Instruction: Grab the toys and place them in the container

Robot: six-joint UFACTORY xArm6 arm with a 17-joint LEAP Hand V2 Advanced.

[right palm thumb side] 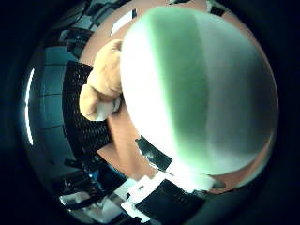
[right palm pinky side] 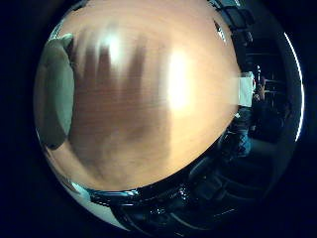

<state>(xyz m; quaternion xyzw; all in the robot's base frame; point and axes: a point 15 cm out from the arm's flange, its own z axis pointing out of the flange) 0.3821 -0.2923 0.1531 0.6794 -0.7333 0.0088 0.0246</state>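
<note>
Plush toy [right palm thumb side: 105, 79] beside container [right palm thumb side: 201, 89], thumb-side only

One large pale green rounded toy [right palm thumb side: 201, 89] fills the thumb side palm view (close to the palm). One tan plush toy [right palm thumb side: 104, 79] lies beside it. One wooden bench [right palm pinky side: 148, 109] carries them, and one black mesh container [right palm thumb side: 82, 117] stands just beside the plush toy.

Glossy wooden tabletop [right palm pinky side: 148, 134] with bright light glare; dim room beyond.
</note>
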